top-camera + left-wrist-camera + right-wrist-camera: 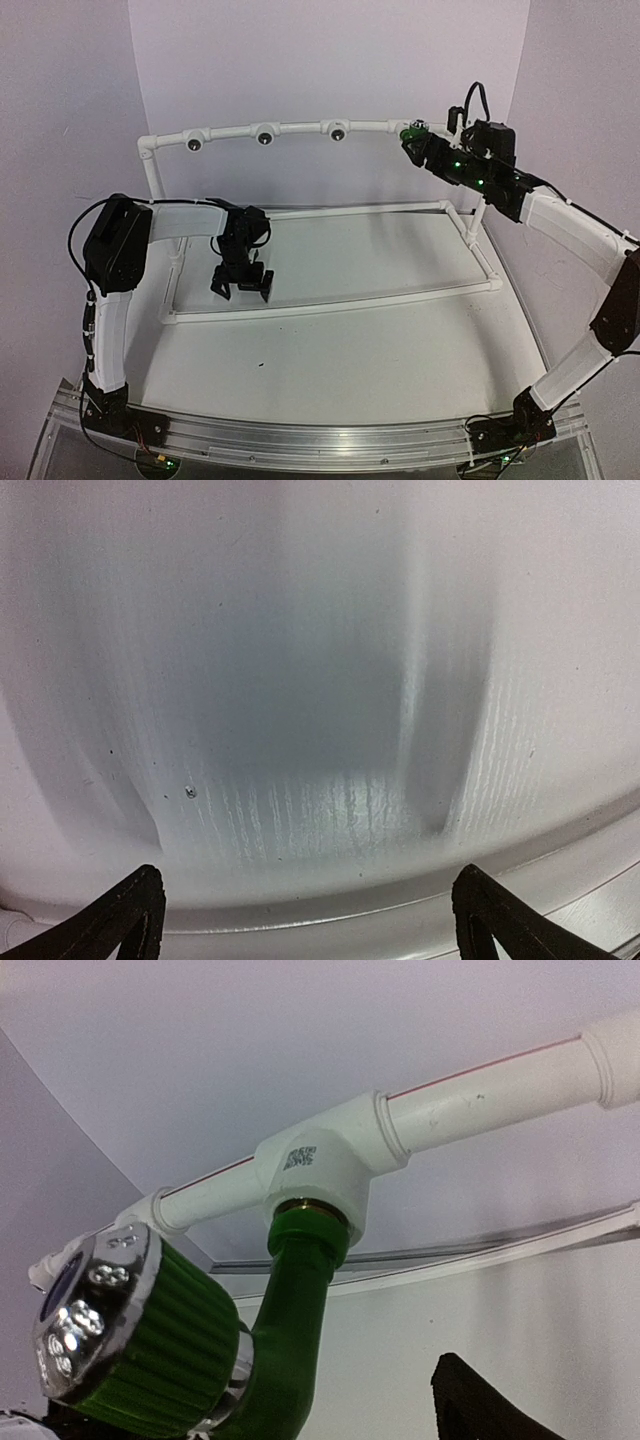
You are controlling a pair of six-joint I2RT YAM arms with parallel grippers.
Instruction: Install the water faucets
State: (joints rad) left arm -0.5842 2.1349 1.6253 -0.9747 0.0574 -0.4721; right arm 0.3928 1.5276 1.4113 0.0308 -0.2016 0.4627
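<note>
Green faucet [290, 1300] is up at the rail, folks, its neck entered into the mouth of the white tee fitting [315, 1165] at the right-hand end of the pipe rail [300, 128]. A thin brass ring [312, 1207] shows right at the joint. The ribbed head with its silver face hangs low and to the left in the right wrist view (big, close, filling the corner).

The right hand [418, 147] is raised to that joint. One dark finger [490, 1400] shows just clear of the faucet's bend and the other is hidden behind the head, but the hand is open, not clamped on the faucet. The left hand [305, 925] hovers low over the bench [350, 350], released, tips spread wide with nothing between them, well apart from the action. Three more tees [265, 136] along the rail show dark, unfilled holes.

My read: this is the seating step, and it looks close to done for this one. To do it well, keep the neck square to the tee's mouth so the thread does not cross. Turn about the neck's own axis rather than levering on the head, and stop once the joint goes snug with the head pointing out over the bench. Too much sideways push could flex the thin rail.
</note>
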